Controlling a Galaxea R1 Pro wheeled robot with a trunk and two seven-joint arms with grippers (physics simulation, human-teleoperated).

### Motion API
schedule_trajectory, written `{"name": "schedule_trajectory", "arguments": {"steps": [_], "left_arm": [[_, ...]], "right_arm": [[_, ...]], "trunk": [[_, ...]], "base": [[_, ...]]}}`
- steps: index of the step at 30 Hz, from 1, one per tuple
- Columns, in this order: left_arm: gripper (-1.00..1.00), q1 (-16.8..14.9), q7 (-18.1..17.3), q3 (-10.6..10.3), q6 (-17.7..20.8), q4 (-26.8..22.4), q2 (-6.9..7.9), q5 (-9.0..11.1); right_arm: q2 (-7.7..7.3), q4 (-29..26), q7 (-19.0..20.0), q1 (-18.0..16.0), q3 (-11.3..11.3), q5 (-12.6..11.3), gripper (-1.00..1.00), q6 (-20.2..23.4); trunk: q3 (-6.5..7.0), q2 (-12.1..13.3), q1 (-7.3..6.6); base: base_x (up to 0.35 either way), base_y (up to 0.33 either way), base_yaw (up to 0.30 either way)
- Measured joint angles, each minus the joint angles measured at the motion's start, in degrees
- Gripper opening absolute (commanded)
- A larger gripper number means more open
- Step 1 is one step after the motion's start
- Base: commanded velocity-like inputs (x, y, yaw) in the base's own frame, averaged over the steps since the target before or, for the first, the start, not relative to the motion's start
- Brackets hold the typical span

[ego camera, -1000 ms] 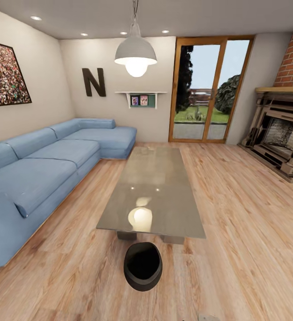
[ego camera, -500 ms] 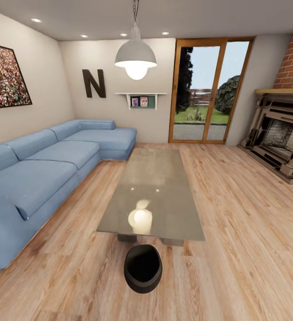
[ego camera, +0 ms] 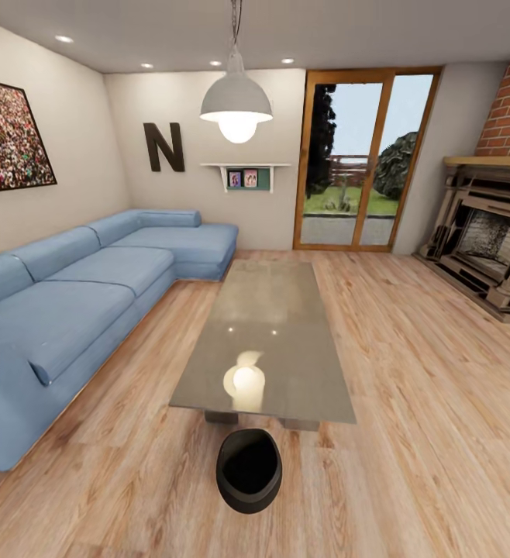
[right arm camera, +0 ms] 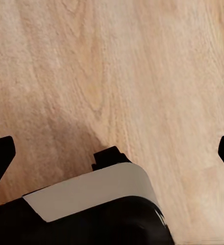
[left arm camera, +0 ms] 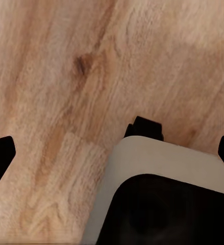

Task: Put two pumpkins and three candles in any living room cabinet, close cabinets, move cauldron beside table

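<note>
The cauldron (ego camera: pixel 249 470) stands upright on the wooden floor (ego camera: pixel 410 434), just beside the near short end of the coffee table (ego camera: pixel 264 341), apart from it by a narrow strip of boards. Judged from that, the last clause of the task looks met already, and the step in hand is most likely to leave the pot alone and confirm its place.

Both arms hang low over bare floor. In the left wrist view the left gripper (left arm camera: pixel 112 153) shows only two dark fingertips at the far edges, wide apart, with nothing between them but planks and part of the robot's own base (left arm camera: pixel 157 199). The right gripper (right arm camera: pixel 112 153) reads the same in its wrist view: jaws spread wide, empty, the base (right arm camera: pixel 91 204) under them. The cauldron lies well ahead of both sets of jaws, out of reach as they hang.

To do this well, I would keep the jaws away from the pot so it is not nudged off or tipped. No pumpkins, candles or cabinets are visible here; the sofa (ego camera: pixel 69 310) and fireplace (ego camera: pixel 487 240) are not targets. Whether the cabinets are shut cannot be told.
</note>
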Motion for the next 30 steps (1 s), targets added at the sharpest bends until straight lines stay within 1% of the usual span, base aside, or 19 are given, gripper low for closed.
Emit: {"name": "schedule_trajectory", "arguments": {"steps": [3, 5, 8, 12, 17, 25, 30], "left_arm": [[1.00, 0.4, -0.1, -0.5, 0.0, 0.0, -0.07, 0.0], [1.00, 0.8, -0.1, -0.7, 0.0, 0.0, -0.04, 0.1], [1.00, 1.3, -0.1, -0.8, 0.0, 0.0, -0.04, 0.1], [1.00, 2.4, -0.1, -0.8, 0.0, 0.0, -0.02, 0.0], [1.00, 3.7, -0.1, -0.9, 0.0, 0.0, 0.06, 0.0], [1.00, 5.5, -0.1, -1.5, -0.2, 0.0, 0.08, 0.0], [1.00, 6.2, -0.1, -1.8, -0.8, 0.0, 0.11, 0.1]], "right_arm": [[-0.25, 0.0, -0.1, 1.2, -0.1, -0.1, 1.00, 0.1], [-0.61, 0.0, -0.1, 1.5, -0.3, -0.1, 1.00, 0.2], [-1.69, 0.1, -0.1, 1.8, -1.1, -0.1, 1.00, 0.4], [-2.14, 0.1, -0.1, 3.0, -1.5, -0.2, 1.00, 0.5], [-2.21, 0.1, -0.1, 4.4, -1.5, -0.1, 1.00, 0.3], [-2.22, 0.1, -0.1, 5.0, -1.5, -0.1, 1.00, 0.5], [-2.22, 0.1, -0.1, 6.3, -1.5, -0.1, 1.00, 0.3]], "trunk": [[0.54, 1.2, -0.66], [0.90, 2.0, -1.10], [1.44, 3.2, -1.76], [2.15, 4.8, -2.64], [3.05, 6.8, -3.73], [4.49, 10.0, -5.49], [5.39, 12.0, -6.59]], "base": [[0.000, 0.000, 0.000], [0.000, 0.000, 0.000], [0.000, 0.000, 0.000], [0.000, 0.000, 0.000], [0.000, 0.000, 0.000], [0.000, 0.000, 0.000], [0.000, 0.000, 0.000]]}}
